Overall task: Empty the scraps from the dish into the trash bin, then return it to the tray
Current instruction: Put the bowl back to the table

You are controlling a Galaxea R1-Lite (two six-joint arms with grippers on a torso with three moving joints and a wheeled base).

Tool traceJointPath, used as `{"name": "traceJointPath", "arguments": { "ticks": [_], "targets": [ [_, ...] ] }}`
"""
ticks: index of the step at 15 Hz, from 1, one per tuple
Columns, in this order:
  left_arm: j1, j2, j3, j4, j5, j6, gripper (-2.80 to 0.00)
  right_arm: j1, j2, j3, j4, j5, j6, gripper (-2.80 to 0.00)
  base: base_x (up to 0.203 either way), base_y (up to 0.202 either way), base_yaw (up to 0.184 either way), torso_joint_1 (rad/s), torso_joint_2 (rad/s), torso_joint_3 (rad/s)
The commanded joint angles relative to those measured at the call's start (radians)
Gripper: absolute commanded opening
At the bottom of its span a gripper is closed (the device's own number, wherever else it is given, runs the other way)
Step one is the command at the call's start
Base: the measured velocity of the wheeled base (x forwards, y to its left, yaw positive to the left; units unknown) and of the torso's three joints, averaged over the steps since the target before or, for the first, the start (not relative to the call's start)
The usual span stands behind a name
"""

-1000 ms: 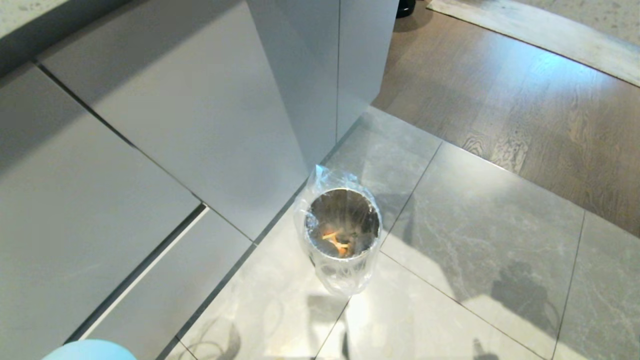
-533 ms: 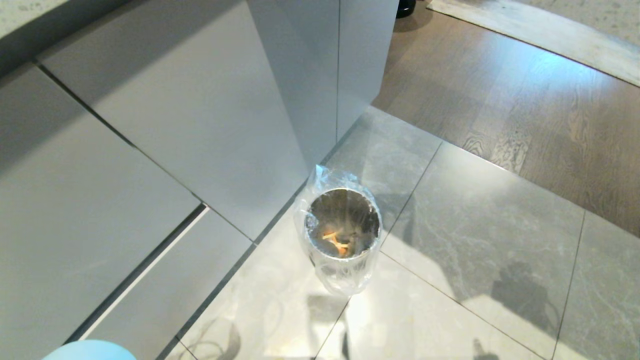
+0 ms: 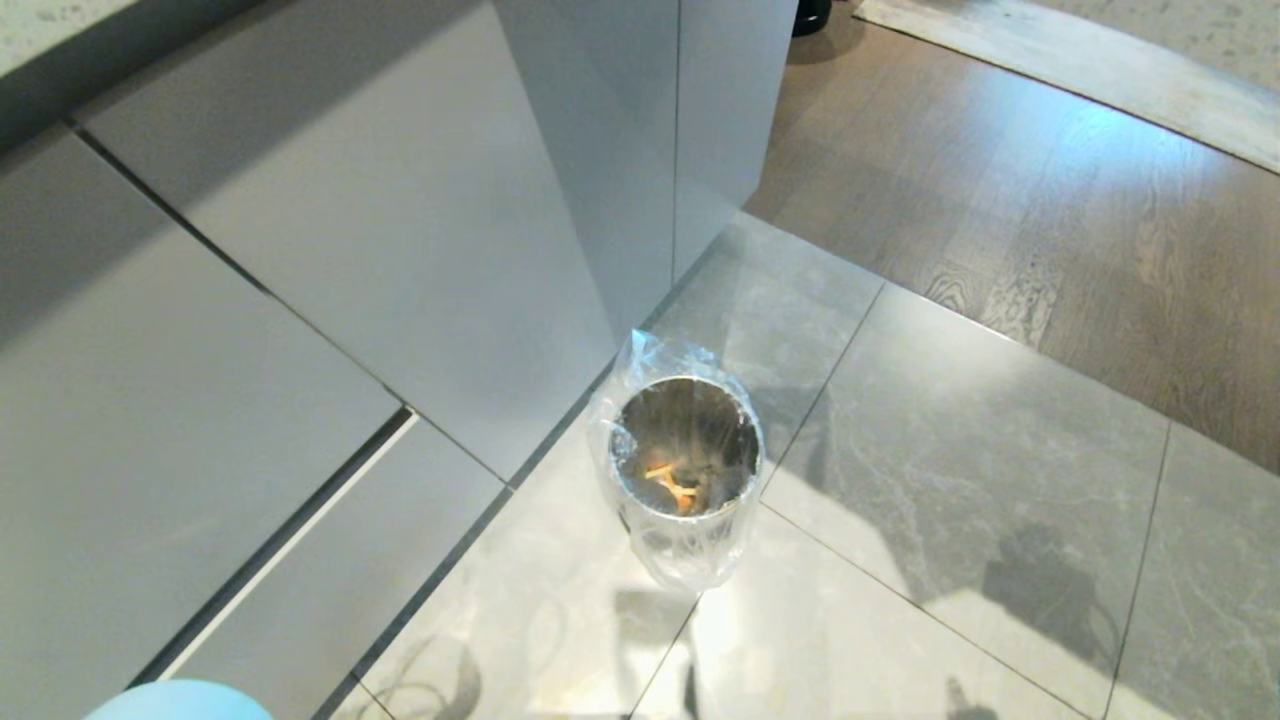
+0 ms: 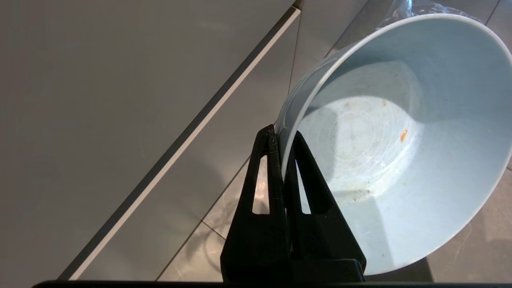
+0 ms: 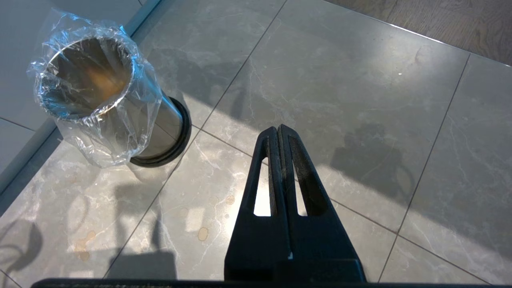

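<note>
On the grey tile floor [image 3: 950,420], beside the cabinet [image 3: 420,230], the bin [image 3: 686,470] stood upright with its clear liner [image 5: 120,132] over the rim; the scraps [image 3: 672,484] lay at its bottom. The left gripper [image 4: 283,138] was clamped on the rim of the dish [image 4: 396,144], one finger on each side of the wall, with the dish tilted and holding only small orange specks. The right gripper [image 5: 277,130] hung closed and empty above the floor, near the bin. No readable writing or labels were visible.
</note>
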Motion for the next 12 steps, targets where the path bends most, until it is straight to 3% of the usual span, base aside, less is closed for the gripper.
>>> {"name": "traceJointPath", "arguments": {
  "ticks": [1,12],
  "targets": [
    [0.000,0.001,0.000,0.000,0.000,0.000,-2.80,0.000,0.000,0.000,0.000,0.000,0.000,-2.80,0.000,0.000,0.000,0.000,0.00,0.000],
    [0.000,0.001,0.000,-0.001,0.000,0.000,-2.80,0.000,0.000,0.000,0.000,0.000,0.000,-2.80,0.000,0.000,0.000,0.000,0.00,0.000]
  ]
}}
